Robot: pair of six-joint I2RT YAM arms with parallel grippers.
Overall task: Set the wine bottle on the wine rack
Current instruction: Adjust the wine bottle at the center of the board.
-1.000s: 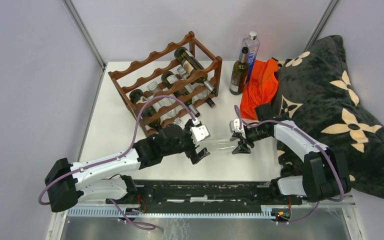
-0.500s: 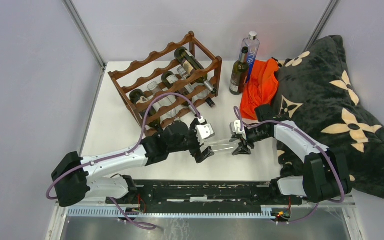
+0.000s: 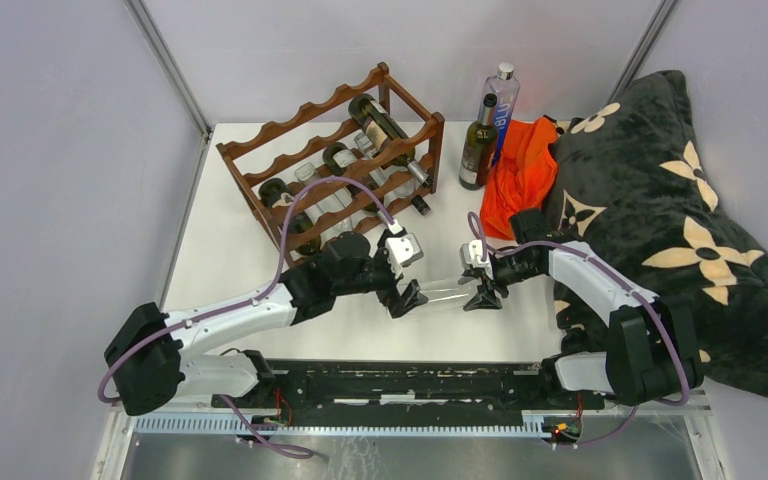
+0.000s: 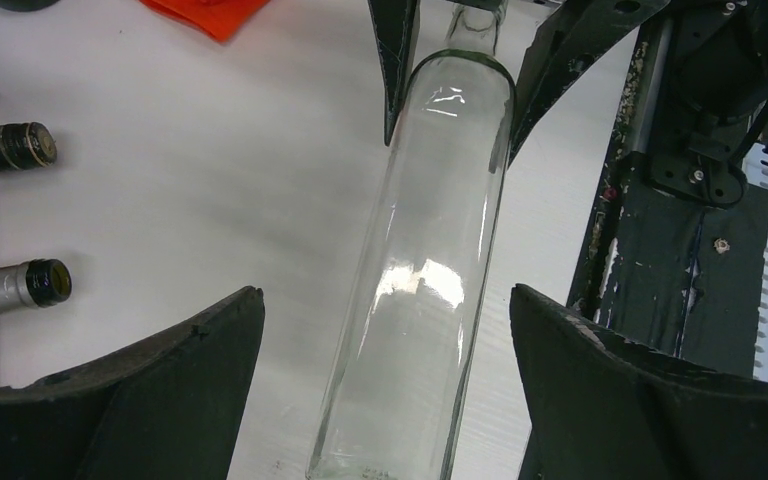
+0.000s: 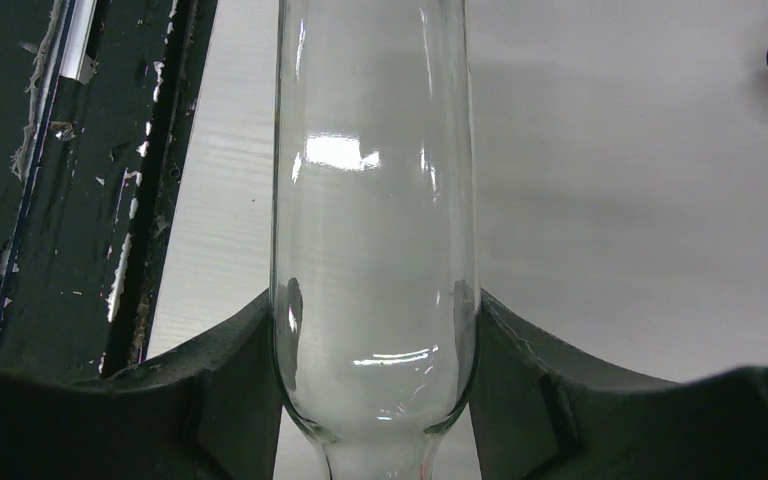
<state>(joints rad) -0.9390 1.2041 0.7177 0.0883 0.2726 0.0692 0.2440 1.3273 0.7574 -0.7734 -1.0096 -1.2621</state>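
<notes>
**Handover in front of the wine rack (image 3: 330, 165).** A clear, empty wine bottle (image 3: 445, 292) lies level between two robot arms. It sits on the near side of the rack, off its right-hand end and well apart from the timber.

The right end effector (image 3: 481, 291) is clamped on the bottle at the shoulder, where the glass narrows toward the neck. Its fingers (image 5: 225, 385) press against both sides. That grip is what keeps the bottle horizontal and steady, apparently so that the other arm can take it.

The left end effector (image 3: 407, 297) is spread wide and straddles the bottle's body toward the base end. A gap shows between it and the glass on both sides, so it touches nothing and holds nothing. The bottle hangs clear above the counter (image 3: 210, 260).

The arrangement looks sensible. The left arm is the one on the rack's side, and a hold around the body would let it lay the bottle into a cradle.

The rack already carries several bottles in its scalloped rails, including a dark bottle (image 3: 385, 128) on the top tier. Beyond the rack's right end stands a blue-labelled bottle (image 3: 501, 105), with an orange cloth (image 3: 522, 170) close by.
</notes>
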